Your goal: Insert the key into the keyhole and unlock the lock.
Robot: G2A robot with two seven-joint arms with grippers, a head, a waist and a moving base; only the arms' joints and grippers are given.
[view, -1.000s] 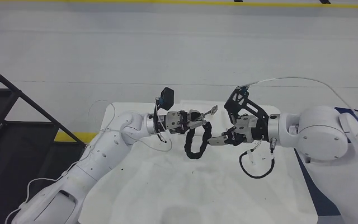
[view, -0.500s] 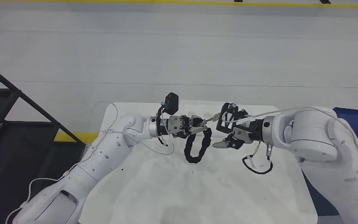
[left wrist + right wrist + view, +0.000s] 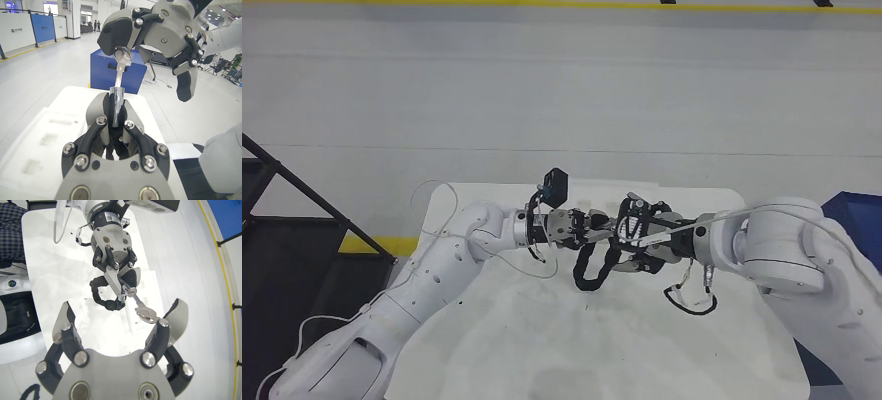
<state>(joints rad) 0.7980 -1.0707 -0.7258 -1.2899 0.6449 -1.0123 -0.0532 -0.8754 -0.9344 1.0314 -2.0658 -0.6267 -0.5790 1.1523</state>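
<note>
Lock point(image 3: 117, 94) work starts at my left: my left end effector point(image 3: 125, 285) is clenched on the shiny barrel, holding it above the counter point(image 3: 542, 340) with the keyhole turned toward my other arm, while the black sleeved chain point(image 3: 592, 265) droops in a loop below. Next along, the key point(image 3: 121, 64) has its blade in the keyhole, though only partway, and its head sticks out. Further right, my right end effector point(image 3: 148, 63) is released, jaws wide, one pad at the key's head and seemingly touching it, the other well apart. Insertion looks unfinished to me; closing on the head, pushing it in and turning it remain. A white foam tray point(image 3: 37, 132) lies on the counter, and a blue cabinet point(image 3: 105, 72) stands beyond it. Nothing blocks the key, though a one-sided touch could push it askew.
</note>
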